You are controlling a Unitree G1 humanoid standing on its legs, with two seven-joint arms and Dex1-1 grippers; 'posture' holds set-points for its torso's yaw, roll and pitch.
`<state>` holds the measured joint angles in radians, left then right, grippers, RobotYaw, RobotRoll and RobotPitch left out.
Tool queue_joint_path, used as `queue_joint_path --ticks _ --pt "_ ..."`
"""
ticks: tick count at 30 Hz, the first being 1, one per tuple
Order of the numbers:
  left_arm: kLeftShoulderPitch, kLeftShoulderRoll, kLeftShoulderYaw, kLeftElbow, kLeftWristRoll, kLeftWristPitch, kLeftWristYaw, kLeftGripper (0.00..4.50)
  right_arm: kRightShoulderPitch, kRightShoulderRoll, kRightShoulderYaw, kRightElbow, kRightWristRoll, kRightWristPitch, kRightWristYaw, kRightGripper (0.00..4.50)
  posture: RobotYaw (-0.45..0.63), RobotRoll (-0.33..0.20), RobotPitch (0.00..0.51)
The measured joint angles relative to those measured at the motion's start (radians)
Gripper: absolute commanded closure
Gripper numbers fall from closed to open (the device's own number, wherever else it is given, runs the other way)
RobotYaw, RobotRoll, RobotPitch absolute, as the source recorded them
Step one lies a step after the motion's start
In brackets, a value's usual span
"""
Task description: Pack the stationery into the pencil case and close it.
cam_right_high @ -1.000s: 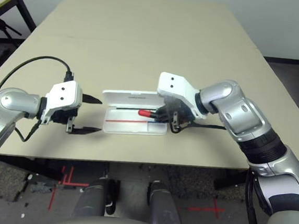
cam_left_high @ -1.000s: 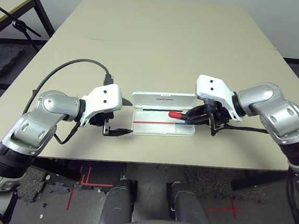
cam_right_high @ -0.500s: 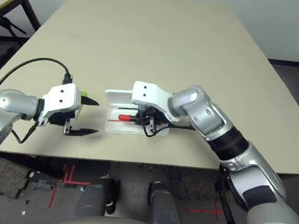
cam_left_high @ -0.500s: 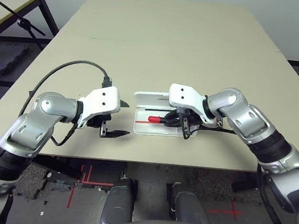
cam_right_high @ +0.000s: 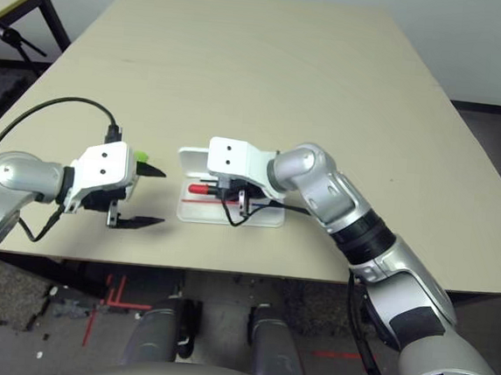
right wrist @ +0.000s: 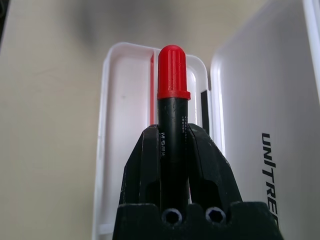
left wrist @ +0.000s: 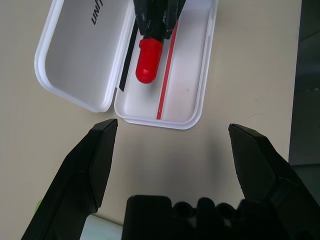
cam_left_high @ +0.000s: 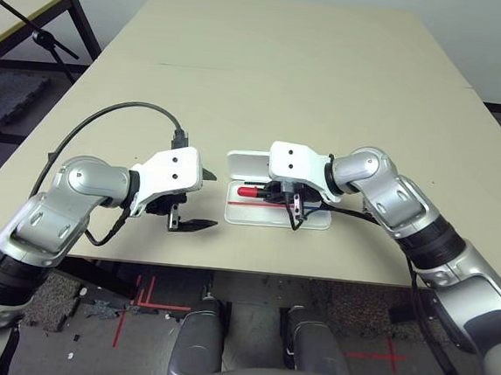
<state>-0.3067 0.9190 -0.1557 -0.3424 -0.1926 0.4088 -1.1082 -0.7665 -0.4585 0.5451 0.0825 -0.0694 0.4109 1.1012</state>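
The white pencil case (cam_left_high: 311,221) lies open near the table's front edge, with its lid (left wrist: 80,52) folded flat behind the tray (left wrist: 187,85). A red stripe runs along the tray's floor. My right gripper (right wrist: 173,132) is shut on the marker (right wrist: 173,75), which has a black barrel and a red cap. It holds the marker low over the tray, lengthwise, with the cap (cam_left_high: 249,191) pointing towards my left arm. My left gripper (cam_left_high: 204,199) stands open just left of the case, holding nothing. The highlighter's lime-green cap (cam_right_high: 141,156) peeks out behind my left wrist.
The wide beige table (cam_left_high: 278,76) stretches back behind the case. A black cable (cam_left_high: 108,114) loops over my left forearm. Another table and a dark stand (cam_left_high: 35,39) are off to the far left.
My right gripper has carried the marker leftwards, from the case's right end to above the middle of the tray. The left arm has stayed where it was, open.
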Motion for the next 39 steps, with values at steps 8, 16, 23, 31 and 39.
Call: queue_joint_path --ticks 8,16,23,31,39 --pt "0.002 0.0 0.0 -0.002 0.0 0.006 0.007 0.0 0.001 0.013 0.0 0.034 -0.04 -0.039 -0.007 3.98 0.04 0.0 0.074" --pt "0.003 0.0 0.0 -0.002 0.0 0.006 0.007 0.0 0.019 0.024 -0.007 0.021 -0.037 -0.022 0.011 2.17 0.04 0.0 0.074" --pt "0.004 0.0 0.0 -0.002 -0.002 0.018 0.007 0.0 0.041 -0.029 -0.049 -0.1 0.073 0.128 0.101 0.05 0.05 0.0 0.081" --pt "0.018 0.0 0.033 -0.017 -0.012 0.134 0.061 0.0 0.086 -0.223 -0.173 -0.161 0.231 0.221 0.231 0.05 0.06 0.0 0.088" --pt "0.021 -0.033 0.079 -0.028 -0.009 0.321 0.209 0.0 0.127 -0.352 -0.331 -0.224 0.388 0.288 0.283 0.05 0.03 0.0 0.084"
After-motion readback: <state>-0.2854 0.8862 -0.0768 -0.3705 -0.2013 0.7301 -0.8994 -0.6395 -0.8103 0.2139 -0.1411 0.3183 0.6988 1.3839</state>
